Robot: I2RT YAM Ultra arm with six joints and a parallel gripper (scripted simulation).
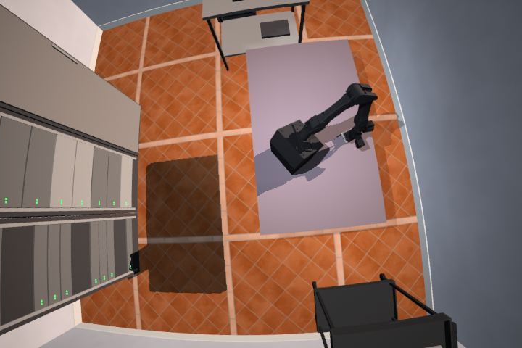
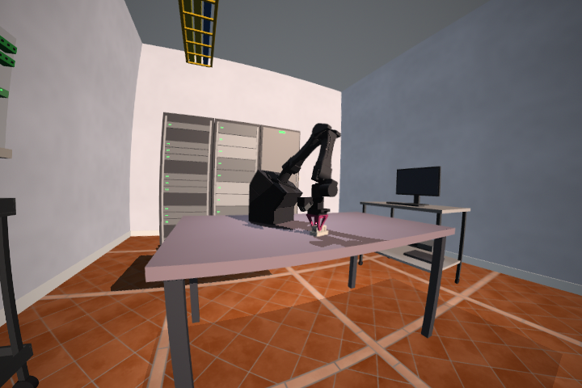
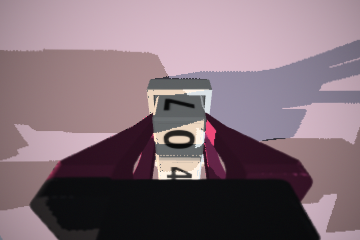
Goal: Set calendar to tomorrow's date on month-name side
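My gripper [image 3: 179,120] [image 2: 317,225] [image 1: 358,142] points down at the pink table [image 1: 311,196] [image 2: 237,246] [image 3: 188,30], near its right edge in the top view. Its magenta fingers are shut on a cream digit cube [image 3: 179,139] [image 2: 319,231] that rests on or just above the table. In the wrist view the cube shows a 0 on the face toward the camera and a 4 below it. Just beyond it is a face with a 7 [image 3: 179,104] lying on its side; I cannot tell if that is a second cube. The tray is partly visible; the month's name is not.
The arm's black base [image 1: 294,147] [image 2: 271,199] stands mid-table, close to the gripper. A side desk with a monitor [image 2: 417,183] stands beyond the table. Server racks [image 2: 209,164] line the back wall. A black cart [image 1: 376,312] stands near the table's other end.
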